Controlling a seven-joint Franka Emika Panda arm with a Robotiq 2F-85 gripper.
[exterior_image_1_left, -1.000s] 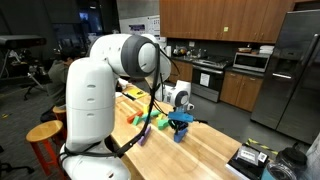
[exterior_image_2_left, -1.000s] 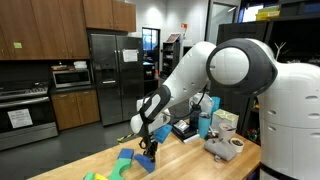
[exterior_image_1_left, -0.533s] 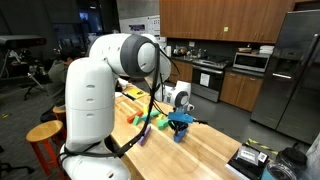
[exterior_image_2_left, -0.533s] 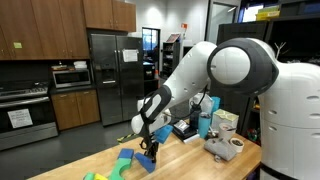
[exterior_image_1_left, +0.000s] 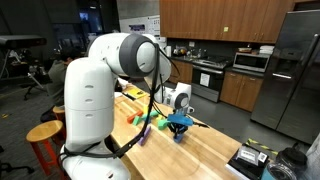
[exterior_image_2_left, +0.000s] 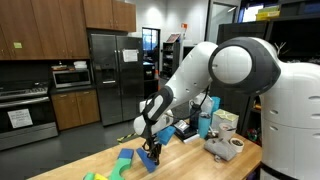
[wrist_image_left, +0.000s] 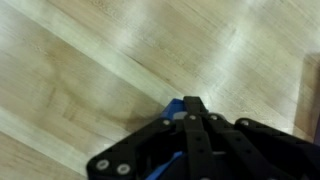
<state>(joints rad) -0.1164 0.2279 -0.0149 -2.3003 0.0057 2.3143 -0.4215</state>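
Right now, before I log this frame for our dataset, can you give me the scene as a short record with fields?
surface: wooden table
fingers: shut, tips low over the table
held: nothing, with a blue block showing at the fingertips
nearby: green block lying on the table close to the fingers
background: kitchen with a steel fridge and wooden cabinets

Bare table lay open beyond the hand, but green blocks crowded just beside it and clutter stood well apart.
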